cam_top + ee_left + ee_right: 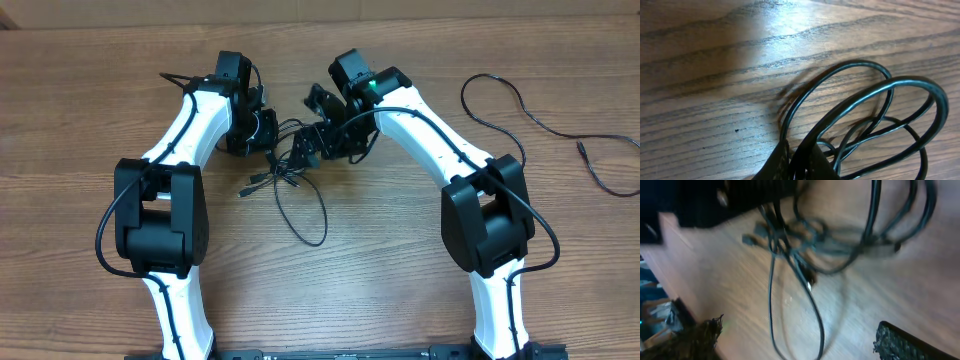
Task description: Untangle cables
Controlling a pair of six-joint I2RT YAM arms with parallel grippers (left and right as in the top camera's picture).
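Observation:
The cables point(288, 172) lie as a tangle of thin black cords between the two arms, with a long loop point(308, 225) trailing toward the front. My left gripper point(266, 140) is at the tangle's left side. In its wrist view it point(801, 161) is shut on a cable strand, and several glossy loops point(920, 87) fan out to the right. My right gripper point(308, 148) hovers over the tangle's right side. Its fingers point(695, 340) stand wide open, with the knot point(790, 242) and a long loop point(815, 315) on the wood below them, untouched.
A separate black cable point(530, 112) snakes over the table at the far right, its plug end point(582, 148) near the right edge. The wooden table point(350, 290) is bare in front of the tangle. The right wrist view is blurred.

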